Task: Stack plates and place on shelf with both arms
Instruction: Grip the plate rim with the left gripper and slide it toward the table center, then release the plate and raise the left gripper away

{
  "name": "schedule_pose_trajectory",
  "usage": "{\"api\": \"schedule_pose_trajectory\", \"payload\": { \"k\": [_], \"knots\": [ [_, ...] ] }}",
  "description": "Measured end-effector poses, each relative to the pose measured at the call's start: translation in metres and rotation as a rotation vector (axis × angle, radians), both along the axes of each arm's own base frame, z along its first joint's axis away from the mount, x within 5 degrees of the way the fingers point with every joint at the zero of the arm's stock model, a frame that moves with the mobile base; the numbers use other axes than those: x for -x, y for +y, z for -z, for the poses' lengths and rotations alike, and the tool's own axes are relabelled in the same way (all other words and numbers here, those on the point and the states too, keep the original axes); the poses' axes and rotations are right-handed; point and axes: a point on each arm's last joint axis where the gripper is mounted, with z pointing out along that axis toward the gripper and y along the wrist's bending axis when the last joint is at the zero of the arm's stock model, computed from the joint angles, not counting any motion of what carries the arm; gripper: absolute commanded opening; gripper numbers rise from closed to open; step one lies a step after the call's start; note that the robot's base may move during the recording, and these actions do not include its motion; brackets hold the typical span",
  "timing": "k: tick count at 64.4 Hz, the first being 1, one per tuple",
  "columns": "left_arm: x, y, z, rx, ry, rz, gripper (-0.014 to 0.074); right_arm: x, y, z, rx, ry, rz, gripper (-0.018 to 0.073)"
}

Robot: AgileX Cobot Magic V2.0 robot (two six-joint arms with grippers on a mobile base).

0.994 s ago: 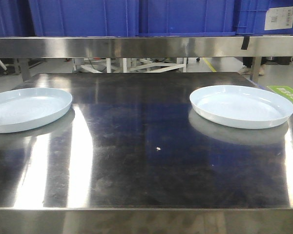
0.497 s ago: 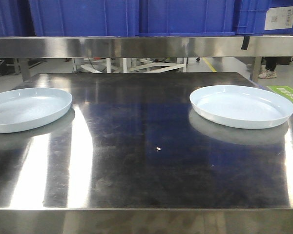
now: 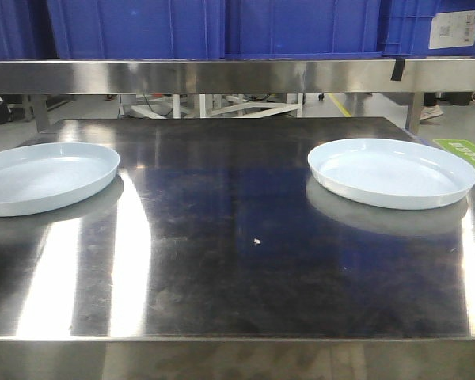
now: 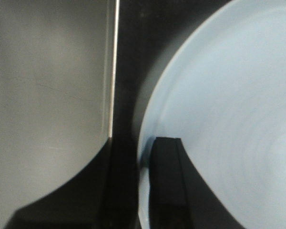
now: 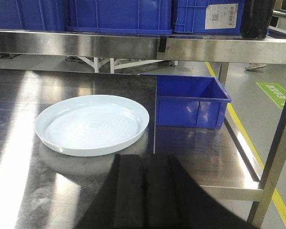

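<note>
Grasp onset: left tool [image 4: 142, 160] straddles the outer rim of the left plate [image 3: 47, 178], apparently clamped on it; against 0.5 s ago this plate lies slightly nearer the desk [image 3: 245, 277] centre, so pickup for stacking seems begun; right plate [image 3: 392, 172] unmoved, right tool [image 5: 144, 164] together, empty, short of it; shelf [image 3: 222, 77] not yet reached

Pale bluish-white with faint concentric rings on the left plate [image 3: 47, 178] and right plate [image 3: 392, 172]. Silver-grey with dark blue reflections on the table [image 3: 237, 269], brushed silver on the shelf [image 3: 222, 77], deep blue on the crates [image 3: 301, 28].
</note>
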Motion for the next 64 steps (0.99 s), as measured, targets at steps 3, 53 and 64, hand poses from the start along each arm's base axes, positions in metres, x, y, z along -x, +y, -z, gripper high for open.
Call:
{"api": "schedule_pose_trajectory", "payload": {
  "k": [3,53,64],
  "knots": [
    [0.000,0.000,-0.002,-0.003,0.006,0.004,0.0085,0.000,0.000,0.000,0.000,0.000,0.000,0.0053],
    [-0.010,-0.117,-0.051,0.282,-0.039,0.181,0.0085,0.000,0.000,0.000,0.000,0.000,0.000,0.0053],
    [-0.014,-0.147,-0.029,0.286,-0.035,0.220,0.0087,0.000,0.000,0.000,0.000,0.000,0.000,0.0053]
  ]
}}
